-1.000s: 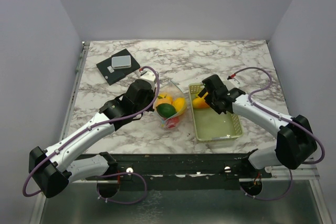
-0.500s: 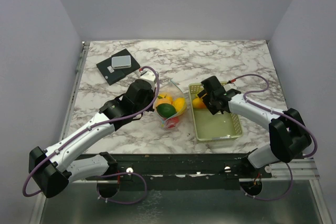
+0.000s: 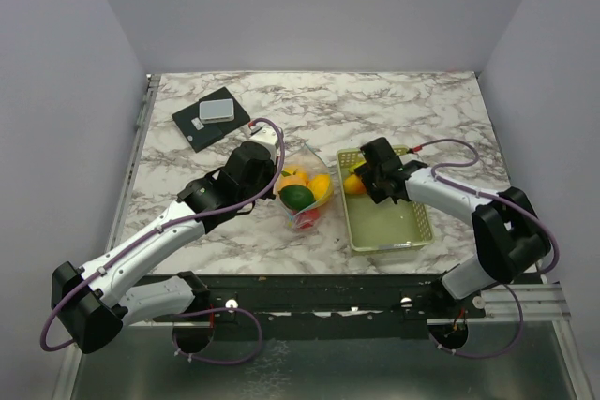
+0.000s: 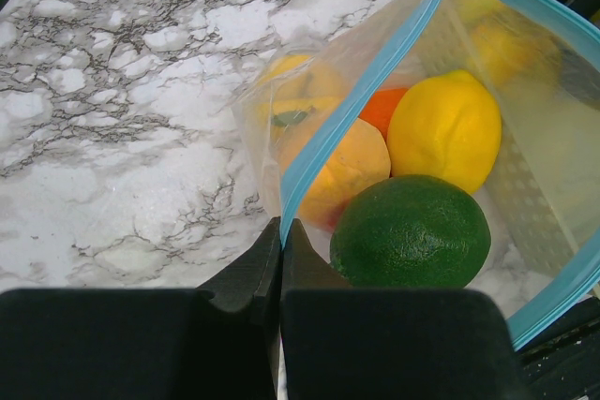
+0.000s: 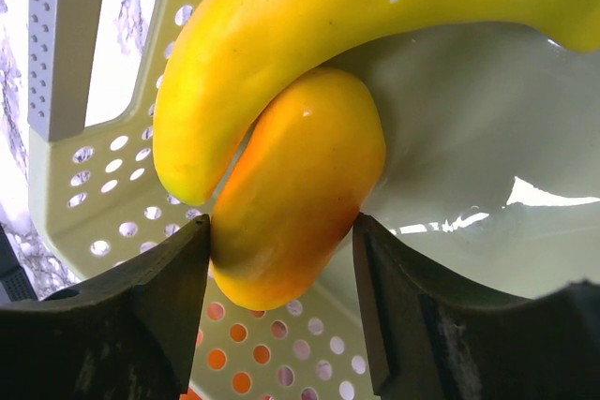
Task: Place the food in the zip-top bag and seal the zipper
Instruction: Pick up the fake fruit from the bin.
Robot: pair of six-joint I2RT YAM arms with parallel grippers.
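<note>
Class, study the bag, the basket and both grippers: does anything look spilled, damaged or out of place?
Nothing stands out. The bag is held open by the left gripper with fruit inside, none spilled. In the basket, the right gripper brackets an orange-yellow fruit beside the banana.

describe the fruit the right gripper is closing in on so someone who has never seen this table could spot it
Find the pale green mesh basket right of the clear bag. In its far left corner, between the right gripper fingers, lies an orange-yellow, mango-like piece. It is shorter and plumper than the long yellow banana curving over it.

top view looks down from behind; wrist views sit close, left sharing the bag (image 4: 394,63).
</note>
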